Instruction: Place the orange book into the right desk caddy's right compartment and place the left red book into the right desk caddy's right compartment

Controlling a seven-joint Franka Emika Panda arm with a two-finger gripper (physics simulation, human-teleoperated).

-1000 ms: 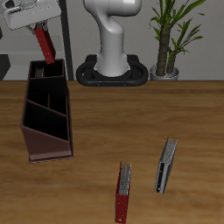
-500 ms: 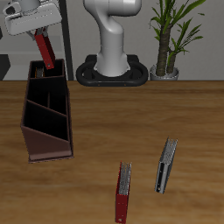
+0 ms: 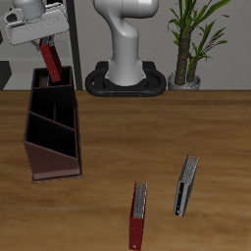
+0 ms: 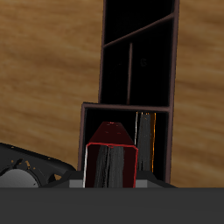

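My gripper (image 3: 44, 41) is shut on a red book (image 3: 52, 63) and holds it tilted above the back end of the right desk caddy (image 3: 54, 162), a dark maroon box with dividers. In the wrist view the red book (image 4: 111, 153) hangs between my gripper's (image 4: 111, 173) fingers, over the end compartment of the caddy (image 4: 175, 61). A thin orange edge, the orange book (image 4: 153, 140), stands inside that compartment beside the red book. The orange book is mostly hidden in the exterior view.
A second red book (image 3: 137, 214) stands on its edge near the table's front edge. A dark grey book (image 3: 185, 184) stands beside it. The robot's base (image 3: 125, 76) and a potted plant (image 3: 191, 44) are at the table's back.
My gripper has moved slightly down with the red book, and the book's lower end has sunk a little toward the caddy's back compartment. The books on the table have not moved.
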